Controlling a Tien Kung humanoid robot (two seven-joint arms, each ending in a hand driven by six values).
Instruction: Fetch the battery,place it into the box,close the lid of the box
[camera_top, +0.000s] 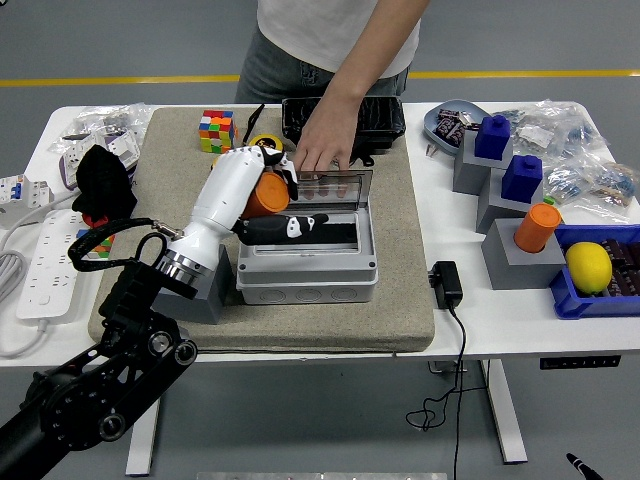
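Left robot hand (262, 192), fingers curled around the orange battery (266, 195), holds it over the left part of the open grey box (308, 262) on the tan mat (390, 320), while a person's hand (322, 152) steadies the raised clear lid (335, 187).

Bright, even overhead light, soft shadows, sharp focus, no glare.

orange batteries (266, 194) 2 | blue blocks (492, 137) 2 | grey holders (521, 259) 4 | lemon (588, 267) 1 | cubes (216, 131) 2
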